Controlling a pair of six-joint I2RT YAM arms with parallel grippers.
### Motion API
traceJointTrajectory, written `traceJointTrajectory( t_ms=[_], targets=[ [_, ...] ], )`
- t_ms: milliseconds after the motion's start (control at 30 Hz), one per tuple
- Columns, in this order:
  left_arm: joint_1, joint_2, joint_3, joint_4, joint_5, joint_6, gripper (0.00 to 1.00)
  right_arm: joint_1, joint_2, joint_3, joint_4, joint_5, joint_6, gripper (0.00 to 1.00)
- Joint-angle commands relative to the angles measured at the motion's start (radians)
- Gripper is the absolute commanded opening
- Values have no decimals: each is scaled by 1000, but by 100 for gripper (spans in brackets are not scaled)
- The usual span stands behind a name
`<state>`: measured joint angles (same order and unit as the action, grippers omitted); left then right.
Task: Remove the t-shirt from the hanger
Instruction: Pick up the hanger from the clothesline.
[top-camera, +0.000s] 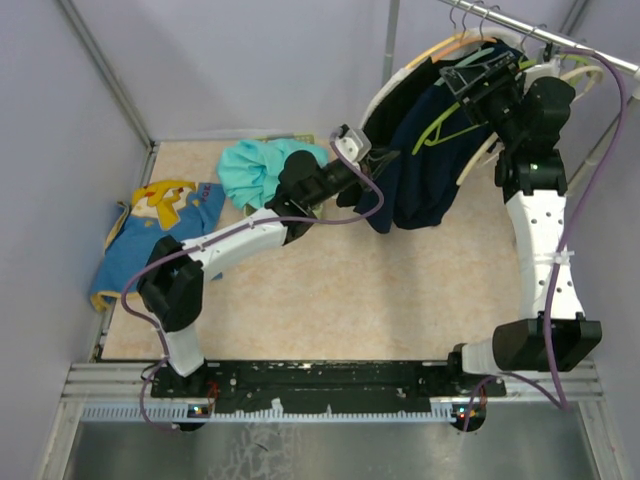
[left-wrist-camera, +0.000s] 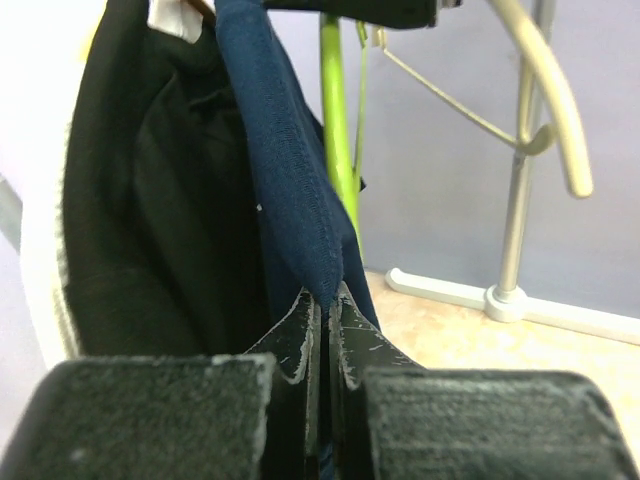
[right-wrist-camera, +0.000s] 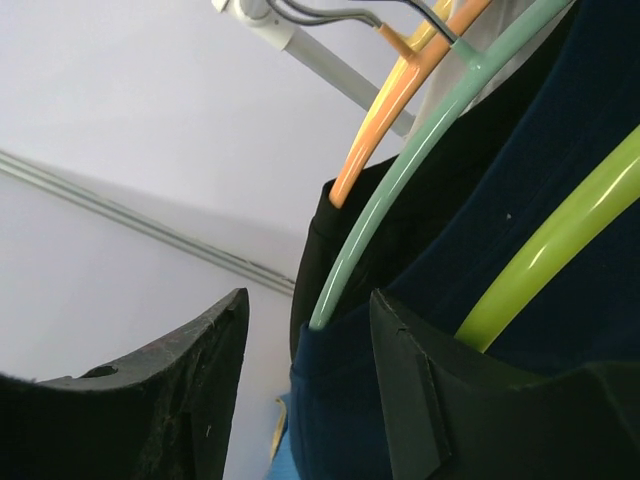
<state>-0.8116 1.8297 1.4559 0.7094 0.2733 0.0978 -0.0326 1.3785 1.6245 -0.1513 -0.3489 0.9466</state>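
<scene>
Fingers (left-wrist-camera: 298, 345) of your left gripper (left-wrist-camera: 324, 315) pinched shut on the navy t-shirt (left-wrist-camera: 290, 170), arm stretched forward | right gripper (right-wrist-camera: 305, 345) spread apart, arm reared up beside the lime hanger (right-wrist-camera: 560, 250) | t-shirt hangs on the teal one from the rail (top-camera: 545, 38).

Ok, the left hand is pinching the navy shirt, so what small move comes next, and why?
Probably ease the left hand down and away from the rail, as it is shut on the navy shirt, which hangs there. The right hand is open beside the green hanger, holding nothing.
</scene>
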Motion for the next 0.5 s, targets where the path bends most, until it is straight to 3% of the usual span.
traceJointTrajectory(
  t_ms=[0, 467],
  targets=[
    [-22, -62, -8, 38, 13, -8, 0, 4, 7, 59, 38, 43, 27, 51],
    [-45, -56, -6, 24, 13, 15, 0, 5, 59, 90, 67, 46, 80, 43]
  ],
)
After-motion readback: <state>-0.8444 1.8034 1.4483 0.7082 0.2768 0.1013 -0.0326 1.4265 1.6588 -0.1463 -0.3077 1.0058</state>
